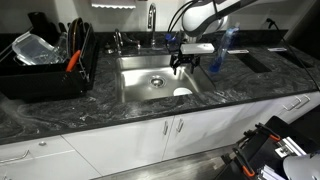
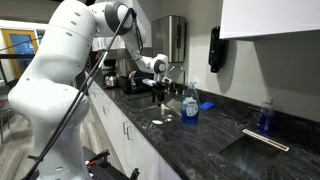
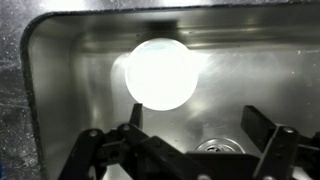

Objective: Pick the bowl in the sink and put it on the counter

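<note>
The white bowl [image 1: 181, 92] lies in the stainless-steel sink [image 1: 140, 82], near its front right corner. In the wrist view the bowl [image 3: 160, 73] is a bright round disc on the basin floor, ahead of my fingers. My gripper [image 1: 181, 64] hangs over the right side of the sink, above the bowl and apart from it. It is open and empty, and its two fingers [image 3: 195, 122] straddle the view with the drain [image 3: 221, 147] between them. The dark marbled counter [image 1: 230, 85] surrounds the sink. In an exterior view the gripper [image 2: 157, 92] hangs over the sink.
A black dish rack [image 1: 45, 70] with a clear container [image 1: 33, 49] stands beside the sink. A chrome faucet [image 1: 152, 25] rises behind the basin. A blue soap bottle [image 2: 190, 105] stands on the counter near the sink. A recessed rectangular opening [image 1: 255, 62] lies further along the counter.
</note>
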